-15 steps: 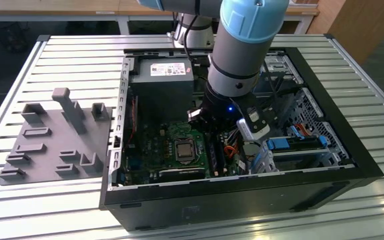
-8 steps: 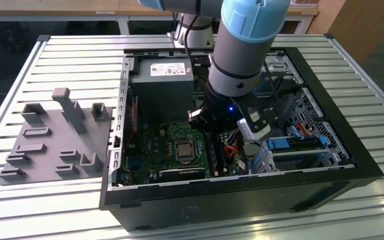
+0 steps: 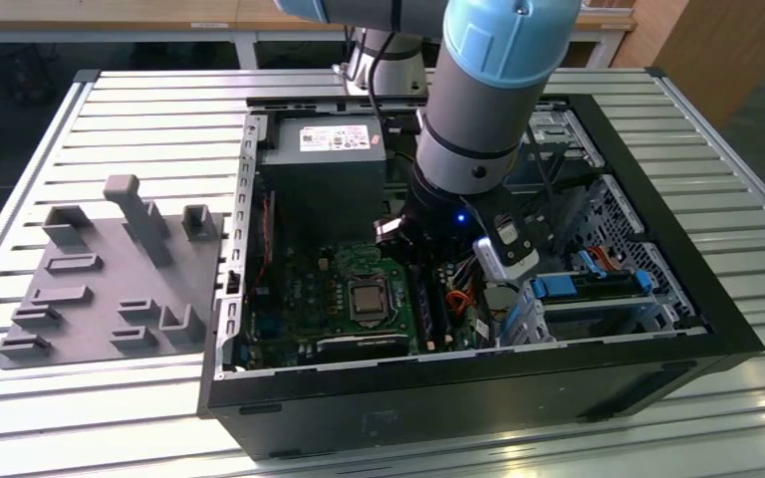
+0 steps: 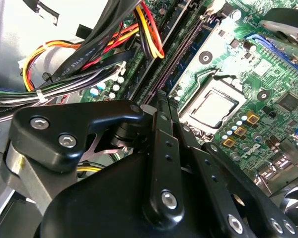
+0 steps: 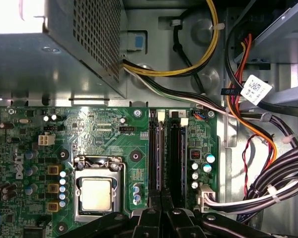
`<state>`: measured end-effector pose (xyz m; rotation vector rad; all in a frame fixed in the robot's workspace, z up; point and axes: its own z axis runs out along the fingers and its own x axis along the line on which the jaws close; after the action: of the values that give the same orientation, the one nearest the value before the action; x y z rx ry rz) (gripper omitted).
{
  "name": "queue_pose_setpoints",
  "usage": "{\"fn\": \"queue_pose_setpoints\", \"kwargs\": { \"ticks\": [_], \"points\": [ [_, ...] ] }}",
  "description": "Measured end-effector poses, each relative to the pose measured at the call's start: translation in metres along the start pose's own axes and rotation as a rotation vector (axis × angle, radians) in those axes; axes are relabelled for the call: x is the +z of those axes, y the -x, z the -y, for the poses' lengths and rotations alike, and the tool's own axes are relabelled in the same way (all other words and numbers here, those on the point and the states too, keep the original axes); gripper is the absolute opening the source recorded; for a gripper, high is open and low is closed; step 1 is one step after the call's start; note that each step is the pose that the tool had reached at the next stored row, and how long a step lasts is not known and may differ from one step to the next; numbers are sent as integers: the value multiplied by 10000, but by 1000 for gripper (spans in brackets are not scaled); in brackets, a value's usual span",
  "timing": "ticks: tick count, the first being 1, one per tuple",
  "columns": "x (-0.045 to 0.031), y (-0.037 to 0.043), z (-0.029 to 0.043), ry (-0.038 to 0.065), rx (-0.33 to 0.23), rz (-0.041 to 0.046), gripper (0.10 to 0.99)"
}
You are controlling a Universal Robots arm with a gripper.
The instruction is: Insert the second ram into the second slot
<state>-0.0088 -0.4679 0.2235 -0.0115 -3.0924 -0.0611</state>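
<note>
Gripper (image 5: pixel 161 218) low over motherboard's black slots (image 5: pixel 165 153), cables (image 5: pixel 258 134) close beside.

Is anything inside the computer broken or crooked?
Nothing stands out. The motherboard lies flat in the case, its two black RAM slots run straight side by side, and the cable bundle stays off to the side. The gripper sits right over the slots.

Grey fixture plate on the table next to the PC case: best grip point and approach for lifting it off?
Probably the tall post, taken from above, closing across its narrow faces. It rises well above the other blocks on the fixture plate, with free space around it. The plate itself lies flat on the slatted table, so its edges offer little to pinch.
</note>
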Motion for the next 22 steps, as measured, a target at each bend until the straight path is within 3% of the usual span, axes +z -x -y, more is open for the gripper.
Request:
{"fn": "queue_pose_setpoints", "kwargs": {
  "ticks": [22],
  "points": [
    [-13,13,23,2,-1,-1,118]
  ]
}}
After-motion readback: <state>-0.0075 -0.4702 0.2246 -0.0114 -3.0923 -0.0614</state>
